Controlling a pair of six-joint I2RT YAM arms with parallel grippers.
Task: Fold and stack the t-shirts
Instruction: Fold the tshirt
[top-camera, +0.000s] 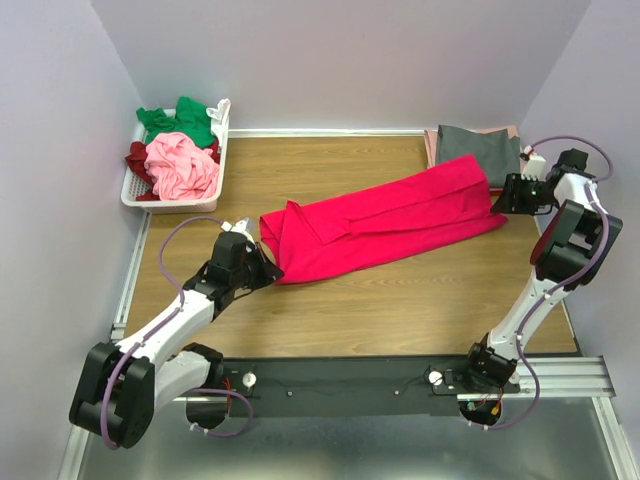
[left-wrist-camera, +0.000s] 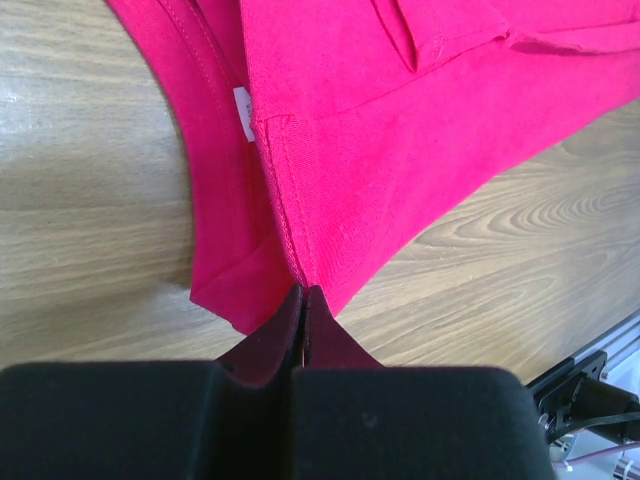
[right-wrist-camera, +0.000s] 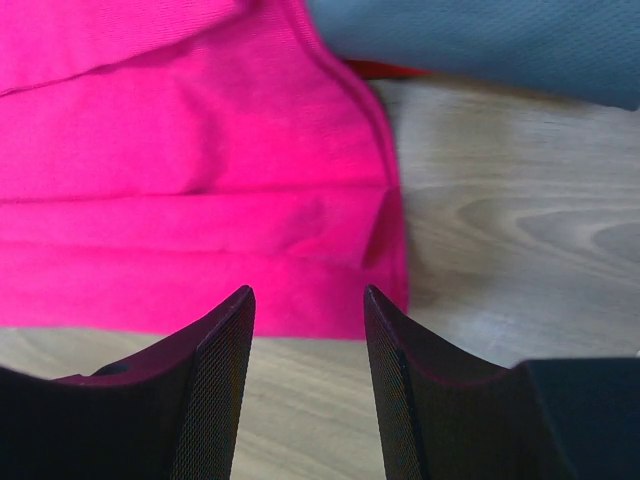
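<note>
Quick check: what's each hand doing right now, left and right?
Left hand: closed, pinching the edge of the crimson-pink fabric t-shirt.
Right hand: open, holding nothing.

No legible text anywhere. White tag (left-wrist-camera: 245, 113) at neckline of crimson-pink t-shirt (left-wrist-camera: 400, 150): print too small to read.

Crimson-pink t-shirt (top-camera: 385, 225): plain, with a white label (left-wrist-camera: 244, 113). Left of it, the white slatted basket (top-camera: 170, 205) holds green tee (top-camera: 180, 120), light pink tee (top-camera: 180, 165) and maroon tee (top-camera: 137, 160). To its right, grey tee (top-camera: 480, 150) over dusty pink tee (top-camera: 431, 145). Beneath it, table (top-camera: 400, 300): brown woodgrain.
</note>
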